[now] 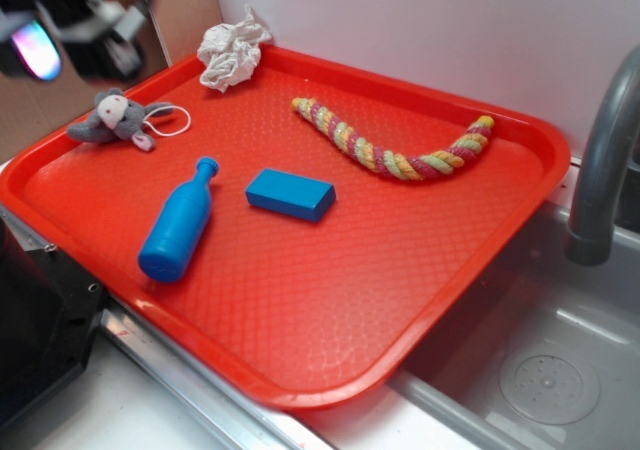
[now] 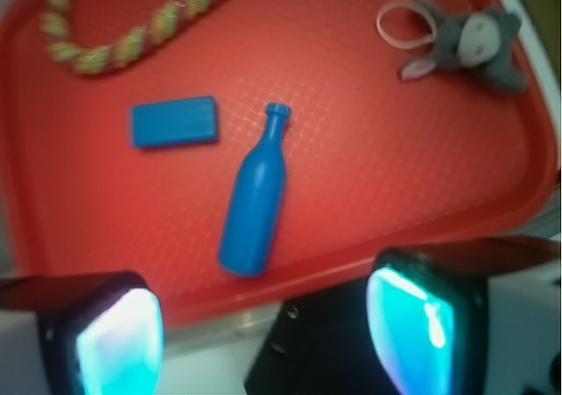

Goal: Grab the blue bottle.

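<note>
Blue bottle (image 1: pixel 178 227) is lying on the red tray (image 1: pixel 330 310), left of the blue block (image 1: pixel 291 194); the wrist view is showing the tool (image 2: pixel 263 333) spread, blurred in the exterior view.

I saw a big red tray (image 1: pixel 480 270). A flat blue block (image 1: pixel 290 194) lay in its middle. A twisty rope toy (image 1: pixel 385 152) curved behind the block. A small gray stuffed animal (image 1: pixel 117 117) sat near a corner, and a crumpled white paper (image 1: pixel 232 54) rested on the rim. A gray faucet (image 1: pixel 600 160) stood over a sink (image 1: pixel 545 370).

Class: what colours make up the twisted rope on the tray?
Rope: pink, yellow and green strands; clearest in the exterior view.
</note>
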`<action>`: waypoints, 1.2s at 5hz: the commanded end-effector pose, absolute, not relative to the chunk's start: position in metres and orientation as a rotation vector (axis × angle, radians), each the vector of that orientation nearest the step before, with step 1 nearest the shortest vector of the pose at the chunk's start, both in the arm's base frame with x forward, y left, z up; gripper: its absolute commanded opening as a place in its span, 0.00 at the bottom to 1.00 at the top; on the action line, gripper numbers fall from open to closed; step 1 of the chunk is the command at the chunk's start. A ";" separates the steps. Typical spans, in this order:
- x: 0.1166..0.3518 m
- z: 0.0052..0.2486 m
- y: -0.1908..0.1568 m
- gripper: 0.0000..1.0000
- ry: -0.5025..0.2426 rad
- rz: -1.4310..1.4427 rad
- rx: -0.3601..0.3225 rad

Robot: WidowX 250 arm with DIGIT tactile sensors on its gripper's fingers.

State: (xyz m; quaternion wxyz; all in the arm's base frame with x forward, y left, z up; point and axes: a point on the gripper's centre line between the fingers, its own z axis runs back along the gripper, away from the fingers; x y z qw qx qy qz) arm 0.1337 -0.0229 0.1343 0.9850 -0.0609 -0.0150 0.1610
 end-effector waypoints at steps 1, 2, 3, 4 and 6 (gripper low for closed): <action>0.153 0.080 -0.025 1.00 0.011 0.371 -0.091; 0.102 0.063 -0.029 1.00 0.055 0.380 -0.054; 0.091 0.047 -0.033 1.00 0.077 0.363 -0.053; 0.083 0.035 -0.042 1.00 0.114 0.347 -0.065; 0.092 0.049 -0.037 1.00 0.052 0.336 -0.080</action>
